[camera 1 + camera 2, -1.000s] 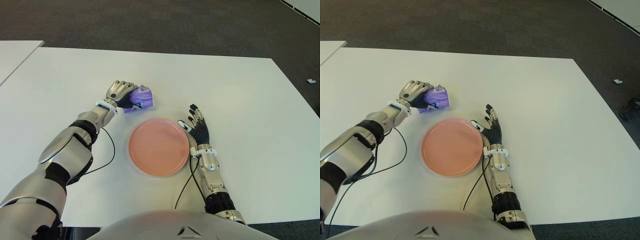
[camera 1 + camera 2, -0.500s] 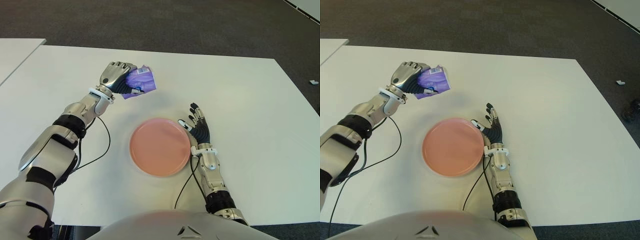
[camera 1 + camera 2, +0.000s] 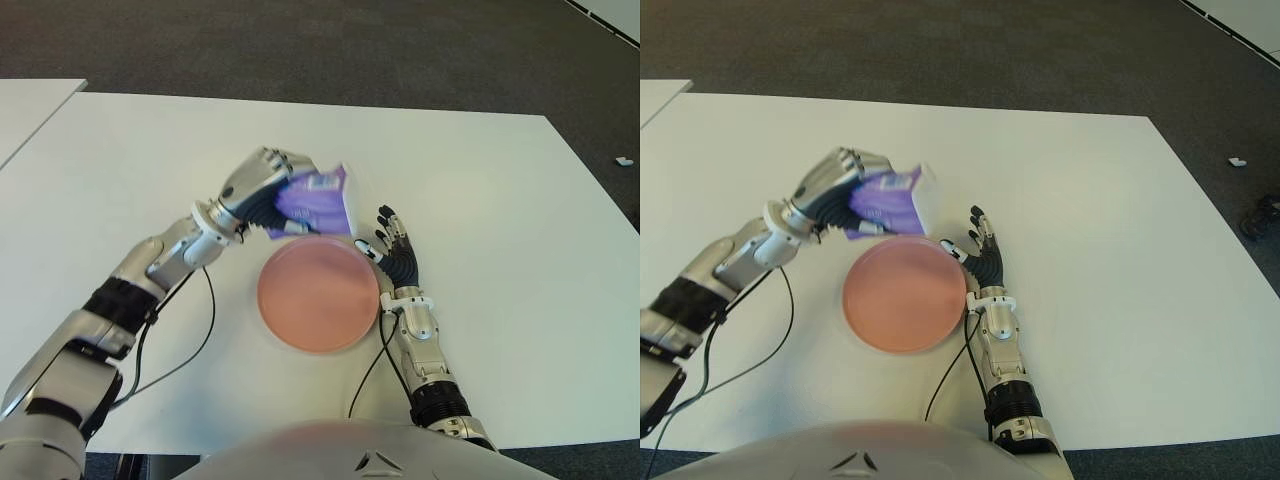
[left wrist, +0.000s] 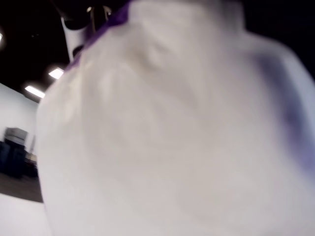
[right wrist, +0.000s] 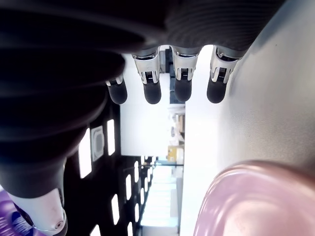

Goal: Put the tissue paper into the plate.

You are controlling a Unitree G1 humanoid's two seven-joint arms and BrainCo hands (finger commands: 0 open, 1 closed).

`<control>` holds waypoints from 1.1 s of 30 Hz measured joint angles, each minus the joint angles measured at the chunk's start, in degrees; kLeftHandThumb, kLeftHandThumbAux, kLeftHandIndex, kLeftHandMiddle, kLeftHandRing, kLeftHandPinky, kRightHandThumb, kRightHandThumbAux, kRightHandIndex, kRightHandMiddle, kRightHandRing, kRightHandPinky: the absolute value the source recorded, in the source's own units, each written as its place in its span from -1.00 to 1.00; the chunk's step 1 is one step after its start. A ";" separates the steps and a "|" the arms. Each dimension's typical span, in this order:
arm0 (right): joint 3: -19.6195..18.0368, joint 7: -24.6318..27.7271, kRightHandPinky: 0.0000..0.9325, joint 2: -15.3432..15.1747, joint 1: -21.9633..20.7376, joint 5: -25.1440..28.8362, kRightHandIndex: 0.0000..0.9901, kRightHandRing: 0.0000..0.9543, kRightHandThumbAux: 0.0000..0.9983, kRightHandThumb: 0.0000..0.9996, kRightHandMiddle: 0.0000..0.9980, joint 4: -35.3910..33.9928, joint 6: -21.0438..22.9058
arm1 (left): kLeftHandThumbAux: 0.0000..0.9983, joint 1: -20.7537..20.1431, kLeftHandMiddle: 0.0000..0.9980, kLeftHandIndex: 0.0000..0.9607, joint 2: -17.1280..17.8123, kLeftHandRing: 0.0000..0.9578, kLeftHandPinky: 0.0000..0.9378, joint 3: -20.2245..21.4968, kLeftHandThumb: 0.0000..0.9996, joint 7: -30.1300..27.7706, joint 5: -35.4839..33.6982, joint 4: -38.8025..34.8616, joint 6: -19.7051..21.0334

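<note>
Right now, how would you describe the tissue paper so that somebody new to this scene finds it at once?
Look at the white table and find the round pink plate near its front edge. Just above the plate's far rim, the left hand grips the tissue paper: a soft pack, the only purple and white thing here.

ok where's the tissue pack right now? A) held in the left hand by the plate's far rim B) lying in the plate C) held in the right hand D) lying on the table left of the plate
A: the left hand grips the purple tissue pack at the far rim of the pink plate, not in it; the right hand lies open beside the plate.
</note>
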 measured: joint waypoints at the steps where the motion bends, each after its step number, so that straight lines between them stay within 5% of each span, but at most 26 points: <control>1: 0.00 0.00 -1.00 0.00 0.00 -0.01 -1.00 -1.00 0.37 -0.95 -1.00 0.05 0.01 | 0.40 1.46 0.72 -0.08 0.47 0.79 0.82 -0.12 0.49 -2.40 -0.85 -1.95 -0.66; 6: -0.05 0.00 -1.00 0.02 0.04 -0.01 -1.00 -1.00 0.37 -0.96 -1.00 0.37 0.04 | 0.39 6.10 0.70 -0.08 2.37 0.78 0.81 -0.16 0.49 -12.87 -4.19 -8.88 -1.85; 14: -0.06 -0.29 -1.00 -0.12 -0.18 -0.14 -1.00 -1.00 0.39 -0.99 -1.00 0.80 0.01 | 0.40 6.79 0.68 -0.08 5.37 0.76 0.80 1.34 0.49 -25.87 -7.60 -14.18 -1.73; 33: -0.05 -0.54 -1.00 -0.22 -0.92 -0.12 -1.00 -1.00 0.37 -0.98 -1.00 1.73 -0.51 | 0.40 6.01 0.68 -0.08 2.98 0.76 0.82 0.99 0.48 -32.25 -0.42 -10.71 -7.10</control>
